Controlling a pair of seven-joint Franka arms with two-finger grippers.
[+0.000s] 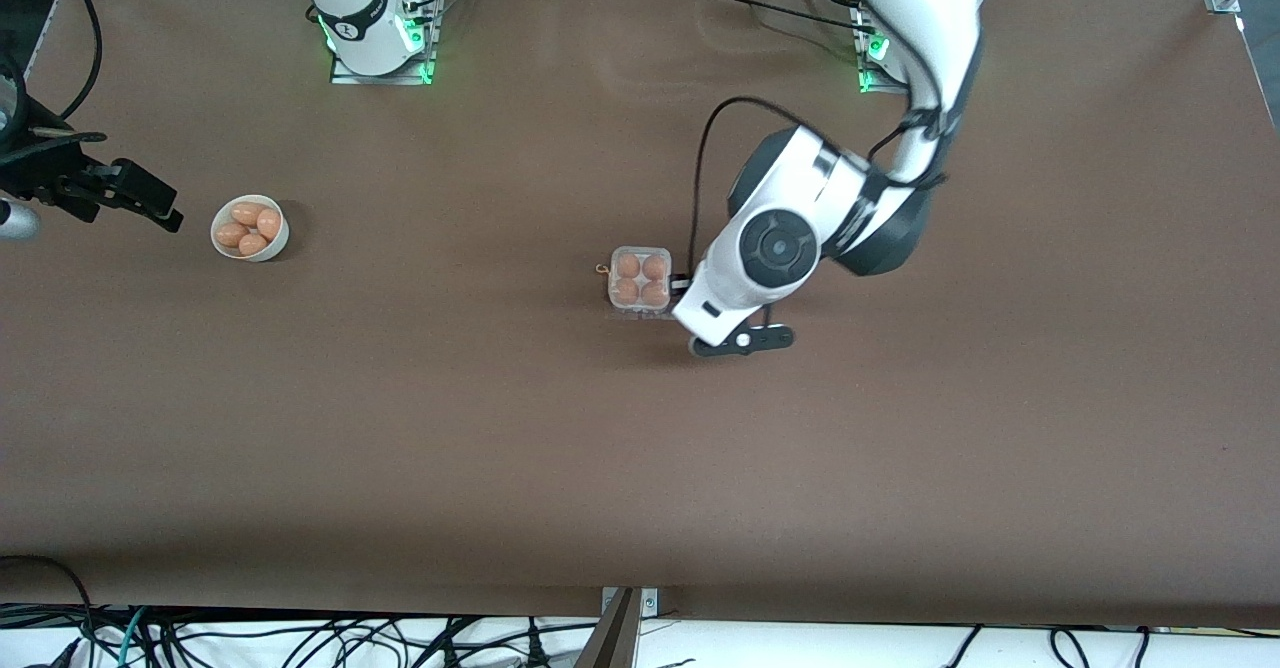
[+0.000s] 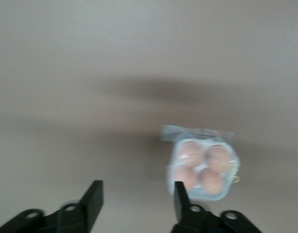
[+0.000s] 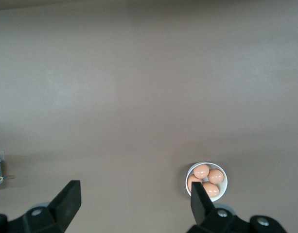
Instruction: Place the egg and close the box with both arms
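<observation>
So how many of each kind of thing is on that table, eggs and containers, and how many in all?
Brown eggs in the box: 4
Brown eggs in the bowl: 4
Boxes: 1
Bowls: 1
Total: 10 things, 8 eggs and 2 containers.

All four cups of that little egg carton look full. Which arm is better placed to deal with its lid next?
Probably the left. Its claw hangs open beside the carton, while the right claw waits open near the bowl of eggs, at the right arm's end of the table.
</observation>
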